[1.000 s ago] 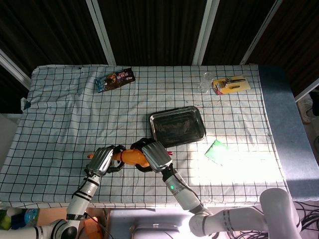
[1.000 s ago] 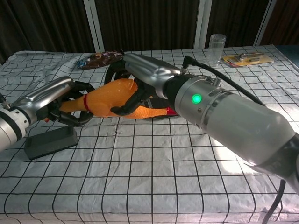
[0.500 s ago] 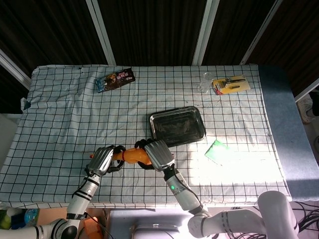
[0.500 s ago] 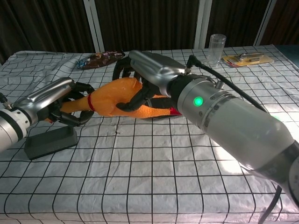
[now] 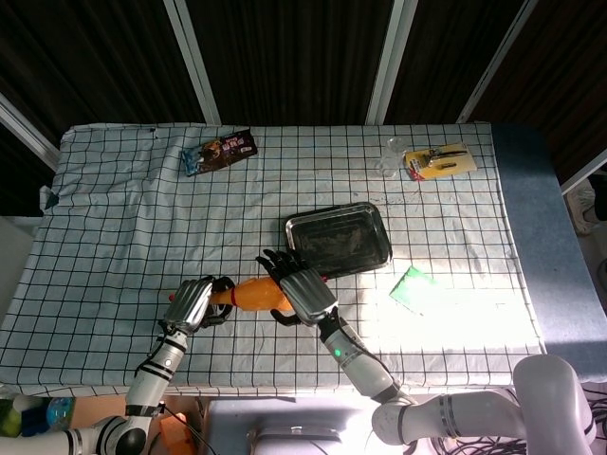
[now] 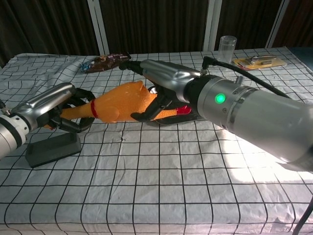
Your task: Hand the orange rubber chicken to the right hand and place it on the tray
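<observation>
The orange rubber chicken (image 5: 254,296) (image 6: 122,103) hangs just above the checked cloth, in front of the dark metal tray (image 5: 334,209). My left hand (image 5: 193,303) (image 6: 54,105) grips its thin neck end. My right hand (image 5: 303,289) (image 6: 166,83) lies over the fat body. Its fingers (image 6: 134,65) are stretched out straight above the chicken, and a thumb (image 6: 146,113) lies across its near side, so it touches the chicken without closing around it. In the chest view the right hand hides most of the tray.
A snack packet (image 5: 220,152) (image 6: 105,60) lies at the back left. A clear glass (image 5: 391,156) (image 6: 226,49) and a yellow card with a tool (image 5: 438,159) (image 6: 259,61) are at the back right. A green packet (image 5: 413,287) lies right of the tray. A dark block (image 6: 53,149) sits under my left hand.
My right hand's fingers, curled round the chicken's body a second ago, have straightened and spread. The hand has shifted slightly right. My left hand keeps its hold.
</observation>
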### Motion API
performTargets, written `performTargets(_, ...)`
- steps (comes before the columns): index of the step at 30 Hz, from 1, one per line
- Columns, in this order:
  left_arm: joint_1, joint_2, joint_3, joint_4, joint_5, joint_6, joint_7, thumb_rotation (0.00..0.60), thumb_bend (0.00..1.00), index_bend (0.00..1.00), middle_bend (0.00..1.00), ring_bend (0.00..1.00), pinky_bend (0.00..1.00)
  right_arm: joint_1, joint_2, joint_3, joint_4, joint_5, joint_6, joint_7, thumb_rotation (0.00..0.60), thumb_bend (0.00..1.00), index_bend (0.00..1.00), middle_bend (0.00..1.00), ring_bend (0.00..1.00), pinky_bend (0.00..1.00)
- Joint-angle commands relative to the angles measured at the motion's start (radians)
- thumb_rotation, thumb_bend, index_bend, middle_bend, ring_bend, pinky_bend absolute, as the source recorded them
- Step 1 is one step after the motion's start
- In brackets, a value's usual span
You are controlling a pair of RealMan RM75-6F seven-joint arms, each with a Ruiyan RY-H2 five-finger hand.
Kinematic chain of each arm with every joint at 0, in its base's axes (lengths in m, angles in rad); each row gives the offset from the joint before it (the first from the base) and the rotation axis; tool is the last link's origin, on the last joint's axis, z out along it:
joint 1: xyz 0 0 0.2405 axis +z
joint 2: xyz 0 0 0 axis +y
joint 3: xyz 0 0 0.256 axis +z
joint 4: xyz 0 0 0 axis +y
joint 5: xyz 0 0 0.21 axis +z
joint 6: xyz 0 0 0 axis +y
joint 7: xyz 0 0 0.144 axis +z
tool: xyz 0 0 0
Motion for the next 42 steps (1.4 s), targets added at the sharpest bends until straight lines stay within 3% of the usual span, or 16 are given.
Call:
performTargets(1, 0.0, -0.001, 0.001, -0.002, 0.0, 0.0, 0.002, 0.6, 0.79, 0.65, 0.71, 0.46, 0.72, 0.005, 0.006, -0.003, -0.004, 0.023, 0.002, -0.016, 0.6, 0.23, 0.0, 0.0, 0.0, 0.0)
performTargets(7, 0.002, -0.002, 0.006, -0.009, 0.008, 0.008, 0.014, 0.6, 0.79, 0.65, 0.71, 0.46, 0.72, 0.018, -0.009, -0.013, 0.01, 0.06, 0.018, -0.062, 0.6, 0.23, 0.0, 0.03, 0.0, 0.0)
performTargets(9, 0.003, -0.001, 0.007, -0.011, 0.01, 0.012, 0.017, 0.6, 0.79, 0.65, 0.71, 0.46, 0.72, 0.016, -0.034, -0.014, 0.031, 0.046, 0.048, -0.064, 0.6, 0.26, 0.0, 0.16, 0.0, 0.0)
performTargets(12, 0.004, 0.001, 0.006, -0.014, 0.008, 0.011, 0.016, 0.6, 0.79, 0.65, 0.71, 0.46, 0.72, 0.009, -0.084, -0.013, 0.069, 0.018, 0.104, -0.058, 0.6, 0.4, 0.01, 0.55, 0.17, 0.0)
performTargets(14, 0.005, 0.002, 0.006, -0.014, 0.006, 0.011, 0.016, 0.6, 0.79, 0.65, 0.71, 0.46, 0.72, 0.003, -0.116, -0.009, 0.103, -0.026, 0.146, -0.042, 0.6, 0.51, 0.16, 0.77, 0.38, 0.04)
performTargets(16, 0.006, 0.003, 0.005, -0.015, 0.006, 0.012, 0.016, 0.6, 0.79, 0.65, 0.71, 0.46, 0.72, -0.001, -0.136, -0.011, 0.124, -0.05, 0.165, -0.03, 0.6, 0.55, 0.37, 0.86, 0.53, 0.09)
performTargets(20, 0.006, 0.007, 0.006, -0.018, 0.007, 0.013, 0.019, 0.6, 0.79, 0.65, 0.72, 0.46, 0.72, -0.008, -0.155, -0.012, 0.152, -0.096, 0.185, -0.013, 0.6, 0.57, 0.86, 0.89, 0.64, 0.16)
performTargets(22, 0.006, 0.008, 0.006, -0.018, 0.006, 0.011, 0.02, 0.6, 0.79, 0.65, 0.72, 0.46, 0.72, -0.012, -0.158, -0.013, 0.159, -0.116, 0.191, -0.005, 0.6, 0.57, 0.97, 0.9, 0.68, 0.19)
performTargets(29, 0.005, 0.004, 0.007, -0.011, 0.009, 0.012, 0.026, 0.6, 0.78, 0.65, 0.71, 0.46, 0.71, -0.026, -0.155, -0.012, 0.167, -0.144, 0.198, -0.015, 0.6, 0.55, 1.0, 0.9, 0.71, 0.21)
performTargets(31, 0.007, 0.001, 0.005, -0.005, 0.006, 0.02, 0.033, 0.6, 0.76, 0.64, 0.7, 0.45, 0.66, -0.029, -0.152, -0.008, 0.164, -0.15, 0.201, -0.017, 0.6, 0.54, 1.0, 0.9, 0.71, 0.21)
performTargets(32, 0.008, -0.003, 0.004, 0.002, 0.006, 0.026, 0.039, 0.6, 0.74, 0.61, 0.67, 0.44, 0.58, -0.031, -0.149, -0.005, 0.162, -0.156, 0.204, -0.017, 0.6, 0.54, 1.0, 0.9, 0.71, 0.21)
performTargets(33, 0.007, -0.002, 0.006, 0.008, 0.008, 0.025, 0.044, 0.6, 0.71, 0.57, 0.63, 0.42, 0.52, -0.034, -0.146, -0.002, 0.159, -0.159, 0.206, -0.015, 0.6, 0.54, 1.0, 0.9, 0.71, 0.21)
performTargets(35, 0.001, 0.014, 0.012, 0.017, 0.005, 0.004, 0.053, 0.6, 0.59, 0.28, 0.42, 0.3, 0.31, -0.04, -0.136, 0.005, 0.147, -0.163, 0.209, -0.01, 0.6, 0.54, 1.0, 0.9, 0.71, 0.21)
performTargets(37, -0.001, 0.026, 0.01, 0.017, 0.004, -0.009, 0.035, 0.6, 0.52, 0.07, 0.25, 0.18, 0.19, -0.044, -0.124, 0.01, 0.138, -0.167, 0.21, -0.011, 0.6, 0.54, 1.0, 0.9, 0.71, 0.21)
performTargets(38, -0.001, 0.031, 0.007, 0.019, 0.009, -0.01, 0.015, 0.6, 0.49, 0.01, 0.18, 0.12, 0.14, -0.048, -0.117, 0.011, 0.132, -0.169, 0.212, -0.011, 0.6, 0.54, 1.0, 0.9, 0.71, 0.21)
performTargets(42, 0.005, 0.061, 0.007, 0.047, 0.084, 0.012, -0.114, 0.6, 0.44, 0.0, 0.01, 0.01, 0.05, -0.073, -0.061, 0.011, 0.097, -0.186, 0.218, 0.009, 0.6, 0.54, 1.0, 0.9, 0.72, 0.23)
